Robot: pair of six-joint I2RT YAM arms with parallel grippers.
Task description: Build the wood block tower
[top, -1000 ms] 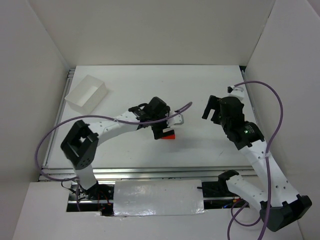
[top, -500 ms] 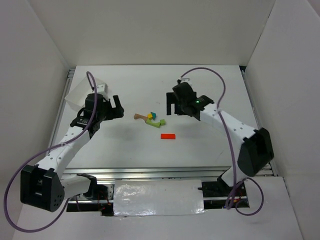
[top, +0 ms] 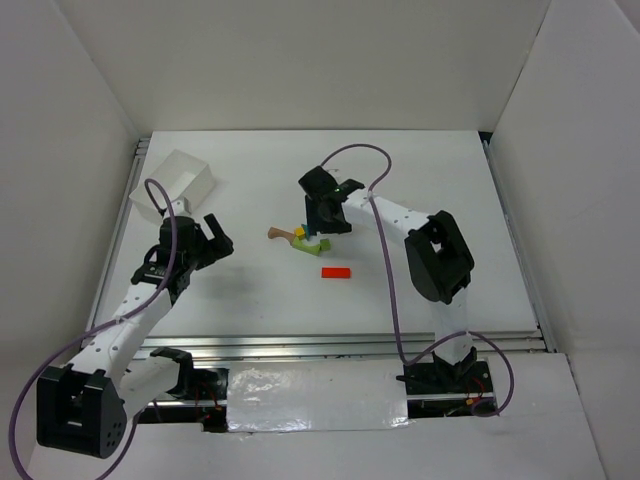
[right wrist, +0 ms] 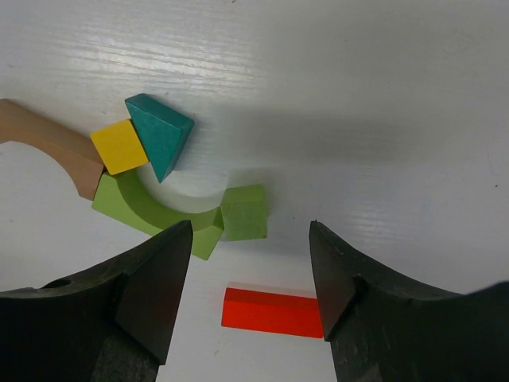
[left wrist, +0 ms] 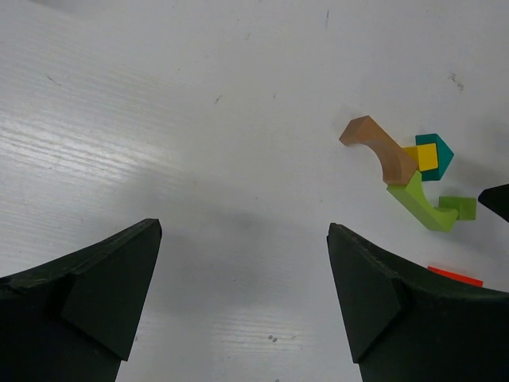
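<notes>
Centre: taken up by the block cluster, with the right gripper hung over it, jaws apart.
Near side: the red block is laid apart; a bare strip is left between.
Left: open tabletop is left up to the left gripper.
Far-left corner: blocked by the white box.

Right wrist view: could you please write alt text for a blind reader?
The right gripper, jaws open, hangs over a table, a red block showing in its gap. Beyond lie a green cube, green arch, yellow cube, teal wedge and tan arch.
</notes>
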